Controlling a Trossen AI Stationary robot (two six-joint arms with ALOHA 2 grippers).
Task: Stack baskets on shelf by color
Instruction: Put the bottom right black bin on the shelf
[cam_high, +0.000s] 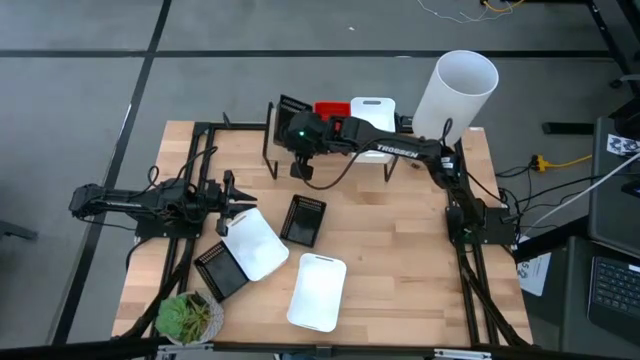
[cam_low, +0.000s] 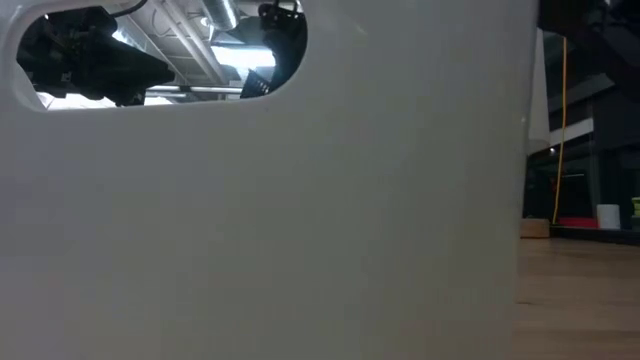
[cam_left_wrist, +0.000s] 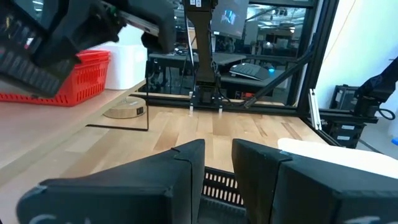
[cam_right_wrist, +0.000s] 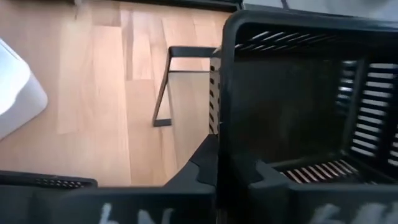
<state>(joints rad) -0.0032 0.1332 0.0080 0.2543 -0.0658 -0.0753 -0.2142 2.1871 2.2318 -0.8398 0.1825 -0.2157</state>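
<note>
- While the high view is looking down, the right gripper is reaching over the far left end of the shelf and is carrying a black basket there; a red basket and a white basket are already standing on the shelf to its right. The left gripper is waiting at the near left, just beside a loose white basket.
- In the low view, a white basket wall is filling nearly everything, so it is showing little.
- In the left wrist view, the left fingers are standing a little apart and holding nothing.
- In the right wrist view, the right fingers are pinching one wall of the black basket.
- I judge the baskets light, stiff and thin-walled, with smooth plastic that may slip; the rim of a wall is giving the best hold, and the slots are helping the grip.
</note>
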